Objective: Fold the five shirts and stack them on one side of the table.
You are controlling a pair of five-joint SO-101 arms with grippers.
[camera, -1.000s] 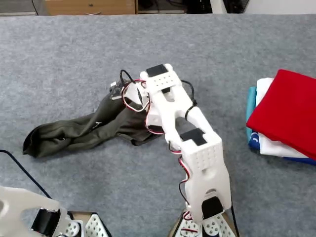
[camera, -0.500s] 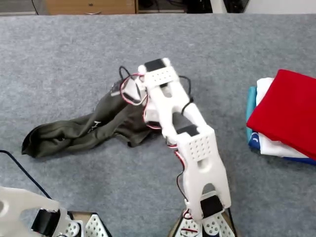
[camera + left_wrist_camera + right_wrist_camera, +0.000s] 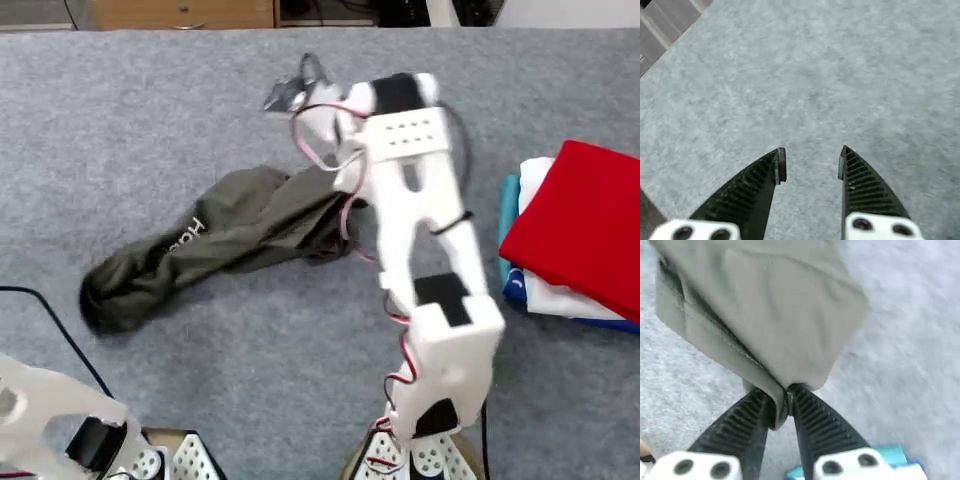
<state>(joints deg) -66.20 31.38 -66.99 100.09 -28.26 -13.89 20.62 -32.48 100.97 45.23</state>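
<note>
Currently right jaws clamped tight on an edge of the olive shirt (image 3: pixel 775 315) near worktop (image 3: pixel 150 110) centre; rest trails toward the left edge, probably so it can be pulled flat for folding. Meanwhile left jaws half open over bare worktop, holding nothing. Folded stack (image 3: pixel 580 235) at right edge.
</note>
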